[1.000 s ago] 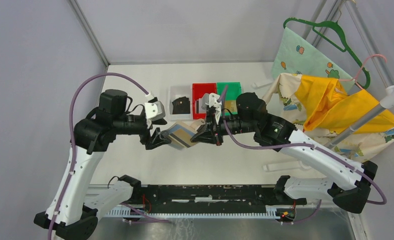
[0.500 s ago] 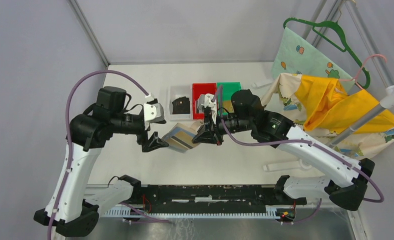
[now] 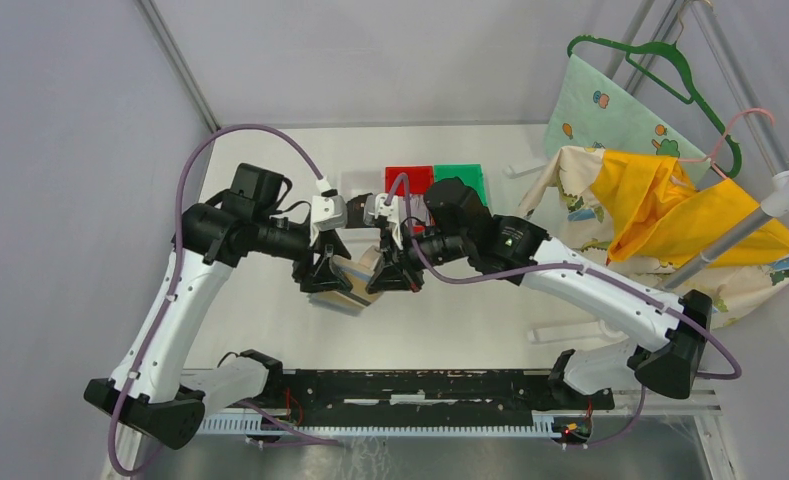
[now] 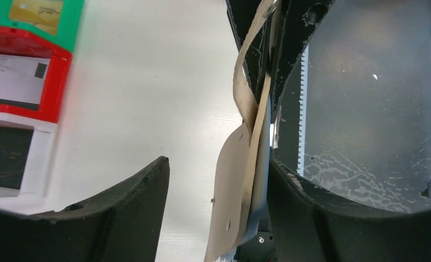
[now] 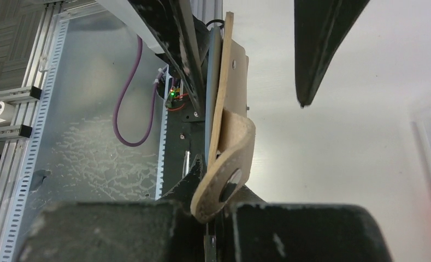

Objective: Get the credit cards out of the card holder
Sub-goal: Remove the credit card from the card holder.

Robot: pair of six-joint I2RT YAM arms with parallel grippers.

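Note:
The beige card holder (image 3: 353, 283) hangs edge-on above the table between both grippers. My right gripper (image 3: 388, 278) is shut on its one end, the snap tab (image 5: 229, 176) curling over the fingers. My left gripper (image 4: 217, 169) stands open around the other end (image 4: 239, 202). The holder's bluish inner edge lies against the right-hand finger (image 4: 311, 213), while the left-hand finger (image 4: 120, 213) stays apart from it. Credit cards lie in the bins: a gold one (image 4: 35, 8), a silvery-grey one (image 4: 11, 76) and a black one (image 4: 3, 158).
Green bin (image 3: 460, 176), red bin (image 3: 407, 176) and white bin (image 3: 355, 186) stand in a row behind the grippers. A heap of cloth (image 3: 660, 215) with hangers (image 3: 670, 70) fills the right side. A black rail (image 3: 410, 385) runs along the near edge.
The right arm has carried the card holder left. The left gripper, earlier beside the holder's end, now has that end between its open jaws.

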